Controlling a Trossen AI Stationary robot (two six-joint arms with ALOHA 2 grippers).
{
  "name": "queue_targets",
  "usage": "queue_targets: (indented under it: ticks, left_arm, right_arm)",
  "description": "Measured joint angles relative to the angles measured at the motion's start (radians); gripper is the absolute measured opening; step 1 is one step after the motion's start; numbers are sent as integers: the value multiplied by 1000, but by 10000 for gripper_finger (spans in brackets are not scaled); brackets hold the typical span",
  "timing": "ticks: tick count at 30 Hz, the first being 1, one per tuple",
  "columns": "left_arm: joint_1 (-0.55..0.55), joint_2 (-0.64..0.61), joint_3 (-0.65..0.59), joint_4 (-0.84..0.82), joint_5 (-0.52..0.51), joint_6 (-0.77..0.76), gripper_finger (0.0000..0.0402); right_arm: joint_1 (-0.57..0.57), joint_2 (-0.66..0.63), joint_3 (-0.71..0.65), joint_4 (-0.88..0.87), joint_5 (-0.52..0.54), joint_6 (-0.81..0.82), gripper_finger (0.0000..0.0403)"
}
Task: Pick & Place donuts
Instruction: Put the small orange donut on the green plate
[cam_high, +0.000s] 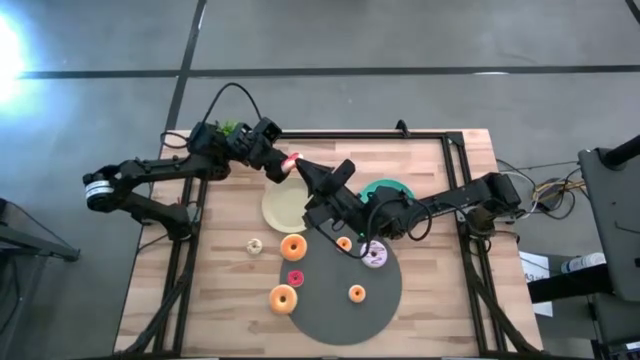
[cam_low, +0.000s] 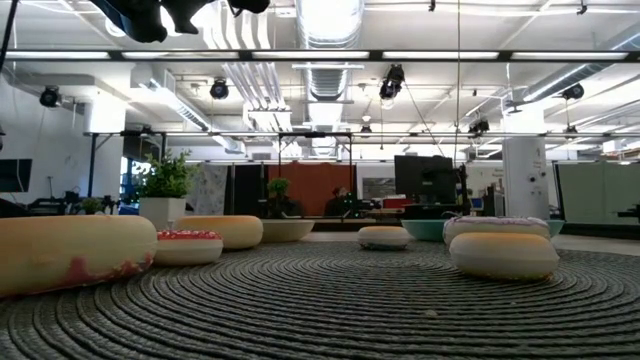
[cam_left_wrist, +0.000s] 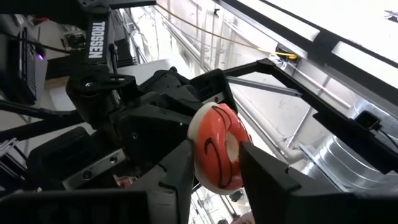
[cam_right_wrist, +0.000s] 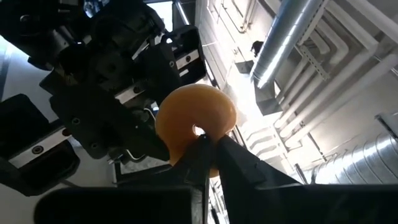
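High above the table's far half, my two grippers meet at one donut (cam_high: 292, 162), a small ring with red-orange icing on a cream body (cam_left_wrist: 219, 146). My left gripper (cam_left_wrist: 217, 171) comes from the table's left and my right gripper (cam_right_wrist: 211, 152) from the right; both are shut on this donut. Several more donuts lie below: a large orange one (cam_high: 293, 246), another orange one (cam_high: 283, 297), a small pink one (cam_high: 296, 277), a lilac-white one (cam_high: 374, 254), and a cream mini one (cam_high: 255, 245) on the bare wood. My left gripper has the donut between its two fingers (cam_left_wrist: 181, 177), one on each side of the ring's outer rim (cam_left_wrist: 200, 165). The fingers slant upward from the table's left. The donut stands on edge, lifted clear of the table, icing toward this wrist. My right gripper is shut on the ring's plain cream-orange side, fingertips (cam_right_wrist: 202, 146) close together at the hole's edge (cam_right_wrist: 198, 130). The fingers slant upward from the table's right. Whether one tip sits inside the hole I cannot tell. The donut is lifted clear.
A round dark grey woven mat (cam_high: 340, 320) covers the near middle and bears most of the donuts. A cream plate (cam_high: 278, 212) lies under the grippers and a teal plate (cam_high: 392, 188) is partly hidden by my right arm. Black frame rails edge the table.
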Motion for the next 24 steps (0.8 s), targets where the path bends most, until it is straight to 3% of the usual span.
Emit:
queue_targets:
  ticks: [7, 13, 24]
  left_arm:
    - [0, 0, 0, -19, 0, 80, 10]
    - [0, 0, 0, -78, -11, 141, 1]
    - [18, 0, -2, -169, -43, 259, 1]
  right_arm:
    - [0, 0, 0, 0, 5, 8, 51]
    - [0, 0, 0, 0, 72, 8, 84]
    - [27, -51, -1, 3, 345, 34, 138]
